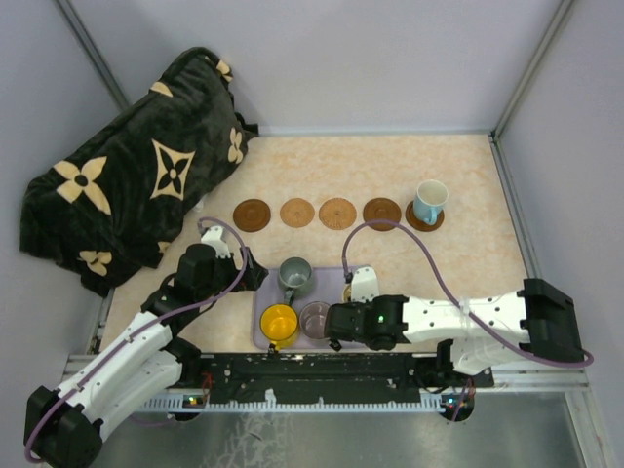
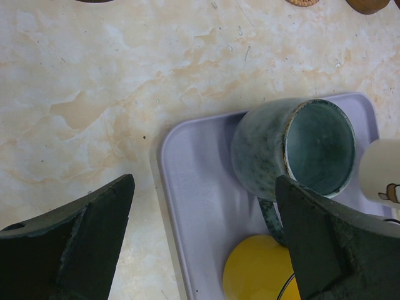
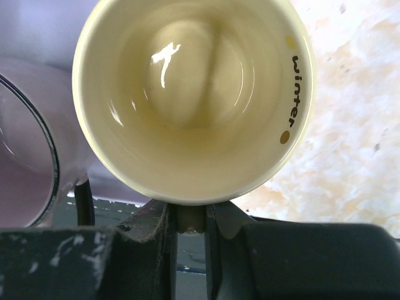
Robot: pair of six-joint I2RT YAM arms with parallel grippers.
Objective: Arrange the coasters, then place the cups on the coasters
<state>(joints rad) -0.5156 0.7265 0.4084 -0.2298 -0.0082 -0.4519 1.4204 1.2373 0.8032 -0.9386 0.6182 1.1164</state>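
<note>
Pinching the handle of the glossy cream cup (image 3: 187, 94), lettered "winter" inside its rim, between the nearly closed jaws of the right gripper (image 3: 189, 219), at the right edge of the lavender rectangular tray (image 2: 206, 144). Holding the left gripper (image 2: 205, 185) with jaws spread wide over the tray's left rim, just beside the speckled grey-green cup (image 2: 269, 150). Showing the round yellow cup (image 1: 280, 325) and the translucent purple-grey cup (image 1: 315, 319) standing on the same tray. Showing four bare flat round brown coasters (image 1: 297, 213) lying in a row farther back on the marbled beige table (image 1: 468, 283), and a fifth coaster (image 1: 424, 227) at the row's right end bearing the light blue cup (image 1: 430, 200).
</note>
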